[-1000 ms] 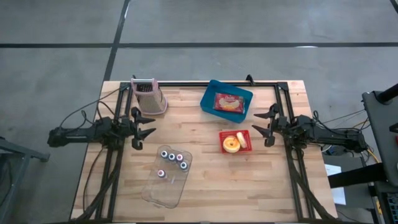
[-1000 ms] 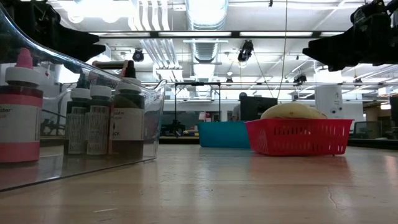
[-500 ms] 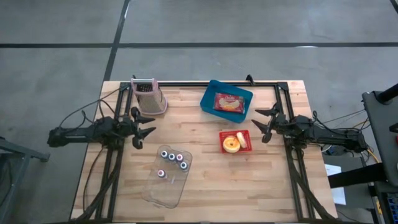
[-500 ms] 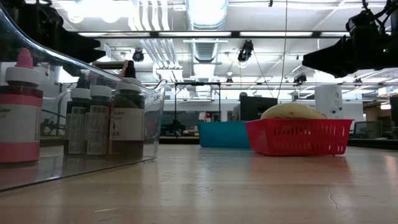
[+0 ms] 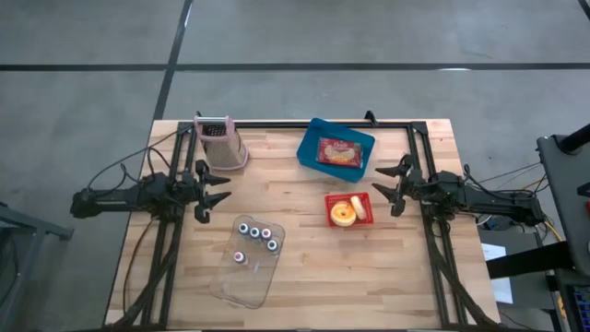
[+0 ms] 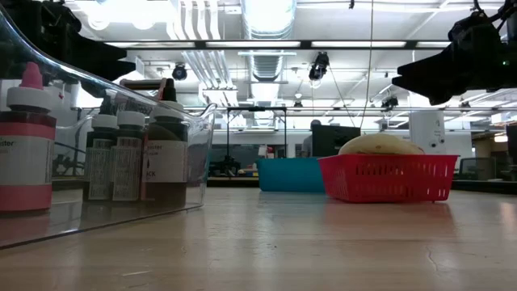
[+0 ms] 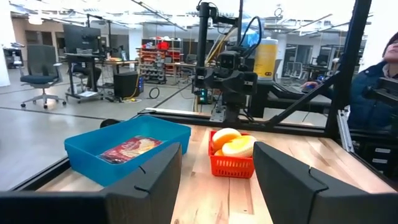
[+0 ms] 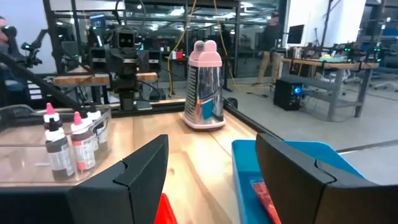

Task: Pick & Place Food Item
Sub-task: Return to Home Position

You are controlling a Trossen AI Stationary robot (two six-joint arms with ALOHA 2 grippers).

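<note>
**A:** The left gripper hovers over the table's left side, fingers half open, holding nothing.

**B:** And the right gripper faces it from the right side. Its fingers are parted too, and it is empty.

**A:** Working outward from the left one, the pink grater stands upright just beyond it, toward the far edge.

**B:** Just beside the right one's fingertips is the red basket, with round yellowish food sitting inside.

**A:** Now the prize: the food coloring bottles stand upright inside the transparent bin, on the front-left part of the wooden table. I count five caps from above, four clustered at the bin's far end and one set apart nearer its middle.

**B:** The low view confirms it. A pink-tipped bottle is nearest the camera, with darker bottles behind it, all inside that clear wall.

**A:** At the far edge sits the blue bin, with a red packet lying in it.
</note>
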